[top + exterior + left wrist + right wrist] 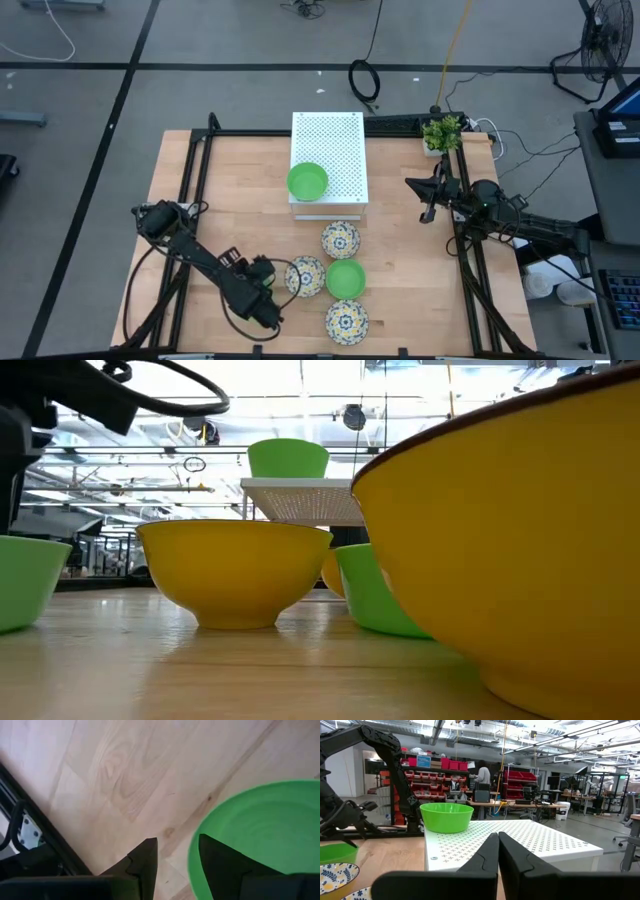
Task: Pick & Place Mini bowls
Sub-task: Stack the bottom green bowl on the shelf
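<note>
Down at the front edge: a floral mini bowl (346,319) sits closest, white inside with the yellow-and-blue pattern, nothing touching it.
Left end effector (177,840): moving low over the front-left of the worktop (220,200). Fingers are spread and straddling the rim of a green mini bowl (260,830), one finger over the bowl and the other outside over the wood. Released, not clamped on it.
That green one: pretty much hidden under the arm from above, but the low view catches it (25,575) sitting flat on the wood.
One row back: second floral bowl (306,276) and second green bowl (345,279) side by side, basically touching.
Just behind those: third floral bowl (340,239), close to the front of the box.
Far middle: white perforated box (335,140), with the third green bowl (307,181) up on top at its near-left corner.
Right end effector (497,836): over on the right side, facing the box, fingers clenched together on nothing.
Far right corner: small potted plant (441,131).
</note>
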Action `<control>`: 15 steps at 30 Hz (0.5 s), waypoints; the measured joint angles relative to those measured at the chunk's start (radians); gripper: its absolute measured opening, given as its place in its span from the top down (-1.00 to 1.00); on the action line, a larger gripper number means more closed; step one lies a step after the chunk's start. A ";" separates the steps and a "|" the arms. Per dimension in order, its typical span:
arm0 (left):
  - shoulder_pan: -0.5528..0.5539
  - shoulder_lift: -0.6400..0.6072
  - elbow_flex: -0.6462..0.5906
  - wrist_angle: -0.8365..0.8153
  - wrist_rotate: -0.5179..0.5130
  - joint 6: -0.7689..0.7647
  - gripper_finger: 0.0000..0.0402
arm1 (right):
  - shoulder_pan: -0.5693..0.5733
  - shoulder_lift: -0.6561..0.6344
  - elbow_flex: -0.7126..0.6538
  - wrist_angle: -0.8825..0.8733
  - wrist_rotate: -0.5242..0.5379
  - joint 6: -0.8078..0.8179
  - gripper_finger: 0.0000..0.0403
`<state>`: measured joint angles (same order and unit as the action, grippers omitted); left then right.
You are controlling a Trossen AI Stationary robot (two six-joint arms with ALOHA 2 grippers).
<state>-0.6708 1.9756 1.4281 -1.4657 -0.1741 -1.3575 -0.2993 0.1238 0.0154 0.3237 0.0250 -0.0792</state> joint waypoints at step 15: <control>-0.069 -0.368 0.000 0.041 -0.039 -0.183 0.27 | 0.000 0.000 0.000 0.000 0.000 0.000 1.00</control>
<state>-0.7396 1.6079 1.4284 -1.4250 -0.2130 -1.5406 -0.2993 0.1237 0.0151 0.3237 0.0248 -0.0792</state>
